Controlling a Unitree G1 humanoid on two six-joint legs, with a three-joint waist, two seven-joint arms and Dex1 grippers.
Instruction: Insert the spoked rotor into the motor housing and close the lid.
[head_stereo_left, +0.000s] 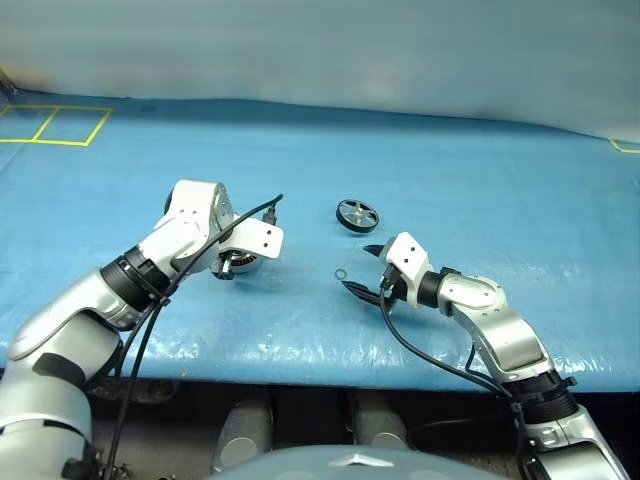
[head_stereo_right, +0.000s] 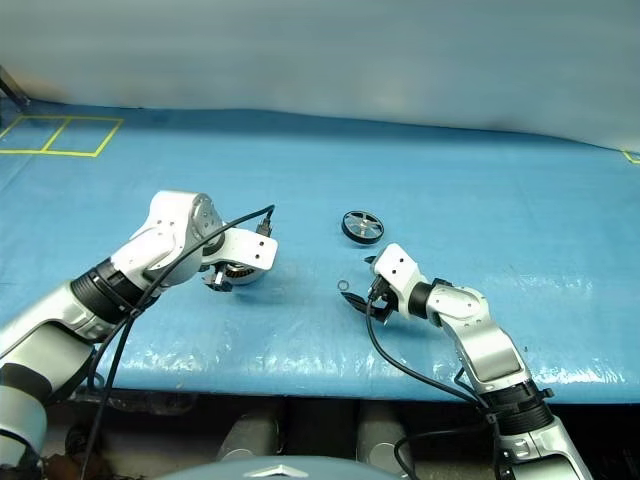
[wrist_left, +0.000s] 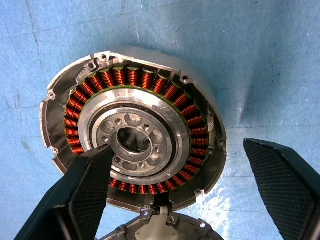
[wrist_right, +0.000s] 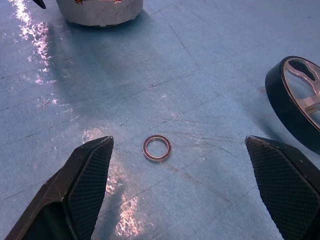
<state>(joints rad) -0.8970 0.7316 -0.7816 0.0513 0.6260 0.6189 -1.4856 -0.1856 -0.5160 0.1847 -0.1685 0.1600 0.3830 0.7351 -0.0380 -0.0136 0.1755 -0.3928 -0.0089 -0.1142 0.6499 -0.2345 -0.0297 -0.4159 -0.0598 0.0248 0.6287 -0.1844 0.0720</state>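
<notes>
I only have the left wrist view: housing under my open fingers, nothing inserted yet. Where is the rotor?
Observer: The spoked rotor lies on the blue table, well apart from the motor housing, just beyond the right gripper.
Operator: Is that gripper holding anything?
Observer: No. Its fingers are open and empty, low over the table.
Operator: Anything loose near it?
Observer: Yes, a small ring lies on the table ahead of its open fingers, touching neither the rotor nor the housing.
</notes>
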